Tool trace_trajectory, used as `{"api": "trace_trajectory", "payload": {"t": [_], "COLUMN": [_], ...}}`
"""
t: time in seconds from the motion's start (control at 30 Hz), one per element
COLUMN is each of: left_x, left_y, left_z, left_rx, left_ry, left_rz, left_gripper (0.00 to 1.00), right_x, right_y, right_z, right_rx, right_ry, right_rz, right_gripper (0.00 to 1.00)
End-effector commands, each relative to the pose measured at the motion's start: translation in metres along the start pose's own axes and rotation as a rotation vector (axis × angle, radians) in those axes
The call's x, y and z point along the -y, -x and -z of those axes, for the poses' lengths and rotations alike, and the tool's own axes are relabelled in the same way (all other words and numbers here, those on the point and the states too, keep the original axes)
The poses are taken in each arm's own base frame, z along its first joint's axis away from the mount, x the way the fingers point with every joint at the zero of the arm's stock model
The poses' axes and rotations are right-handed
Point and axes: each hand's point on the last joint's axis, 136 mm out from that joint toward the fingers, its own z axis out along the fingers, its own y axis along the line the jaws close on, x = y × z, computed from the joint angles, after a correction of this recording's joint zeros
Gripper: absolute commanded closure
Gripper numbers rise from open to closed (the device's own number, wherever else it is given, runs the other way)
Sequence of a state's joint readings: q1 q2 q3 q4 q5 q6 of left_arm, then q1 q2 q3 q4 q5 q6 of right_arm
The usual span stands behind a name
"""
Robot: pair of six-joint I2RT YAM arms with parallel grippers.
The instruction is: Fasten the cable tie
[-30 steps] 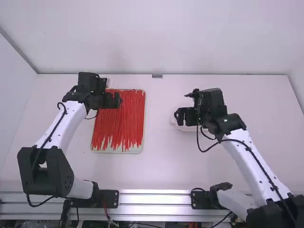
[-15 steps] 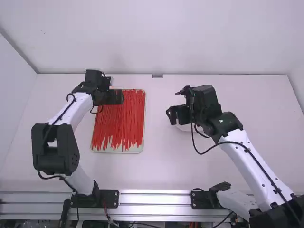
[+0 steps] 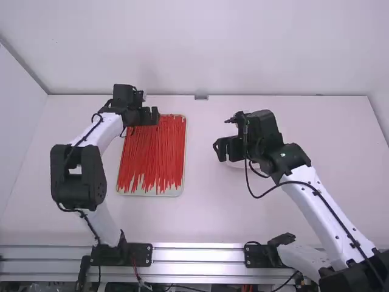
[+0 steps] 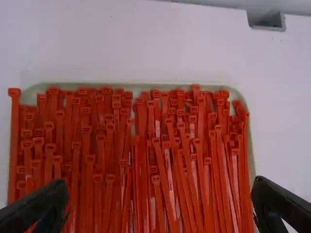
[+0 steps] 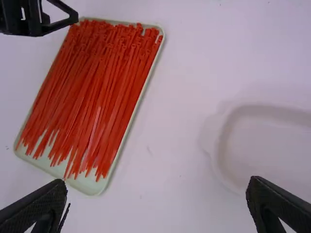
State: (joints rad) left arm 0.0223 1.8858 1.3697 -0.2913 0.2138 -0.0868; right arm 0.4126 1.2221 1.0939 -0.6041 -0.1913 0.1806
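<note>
A dense pile of orange-red cable ties (image 3: pixel 152 152) lies lengthwise in a pale green tray (image 3: pixel 149 193) left of the table's middle. My left gripper (image 3: pixel 146 115) hangs over the tray's far end, its fingers open wide with nothing between them. In the left wrist view the ties' heads (image 4: pixel 146 145) lie just beyond the left gripper (image 4: pixel 155 213). My right gripper (image 3: pixel 222 149) hovers right of the tray, open and empty. The right wrist view looks down on the ties (image 5: pixel 92 97), the tray (image 5: pixel 92 189) and the far-off left gripper (image 5: pixel 48 19).
A white translucent container (image 3: pixel 233 162) sits on the table under the right gripper, seen closer in the right wrist view (image 5: pixel 262 145). A small grey bracket (image 4: pixel 265 19) sits at the table's far edge. Bare white table surrounds the tray.
The left gripper has shifted right and toward the far edge of the tray, with the arm folding inward. The right gripper has moved a little left toward the tray.
</note>
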Motion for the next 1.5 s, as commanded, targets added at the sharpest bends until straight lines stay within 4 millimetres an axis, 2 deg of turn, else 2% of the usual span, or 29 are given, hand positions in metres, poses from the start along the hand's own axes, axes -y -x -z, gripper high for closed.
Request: {"api": "trace_trajectory", "payload": {"t": [0.0,0.13,0.23,0.3,0.53,0.73,0.8,0.87,1.03,1.1,1.47], "left_x": [0.0,-0.001,0.005,0.0,-0.001,0.003,0.002,0.003,0.0,0.0,0.002], "left_y": [0.002,-0.003,-0.007,-0.01,-0.015,-0.023,-0.023,-0.02,-0.015,-0.014,-0.016], "left_z": [-0.01,-0.021,-0.033,-0.042,-0.056,-0.067,-0.067,-0.067,-0.066,-0.066,-0.071], "left_rx": [0.0,-0.011,-0.02,-0.022,-0.027,-0.046,-0.043,-0.034,-0.013,-0.008,-0.01], "left_ry": [-0.015,-0.019,-0.061,-0.057,-0.069,-0.085,-0.084,-0.087,-0.083,-0.083,-0.088], "left_rz": [0.0,0.016,-0.009,0.003,-0.001,0.0,0.0,-0.003,-0.003,-0.003,-0.008], "left_gripper": [0.01,0.01,0.01,0.0,0.01,0.15,0.22,0.35,0.45,0.48,0.48], "right_x": [-0.001,-0.001,-0.001,-0.001,-0.001,-0.002,-0.002,-0.002,-0.002,-0.002,-0.002], "right_y": [0.009,0.009,0.009,0.009,0.009,0.009,0.009,0.009,0.009,0.008,0.008], "right_z": [0.005,0.005,0.005,0.005,0.005,0.005,0.005,0.005,0.006,0.005,0.005], "right_rx": [0.022,0.02,0.02,0.02,0.019,0.019,0.019,0.019,0.02,0.019,0.019], "right_ry": [-0.005,-0.006,-0.006,-0.006,-0.005,-0.002,-0.002,-0.003,-0.002,-0.003,-0.003], "right_rz": [-0.001,-0.002,-0.002,-0.002,-0.003,-0.003,-0.002,-0.002,-0.002,-0.002,-0.002], "right_gripper": [0.02,0.01,0.01,0.01,0.01,0.02,0.01,0.01,0.01,0.02,0.01]}}
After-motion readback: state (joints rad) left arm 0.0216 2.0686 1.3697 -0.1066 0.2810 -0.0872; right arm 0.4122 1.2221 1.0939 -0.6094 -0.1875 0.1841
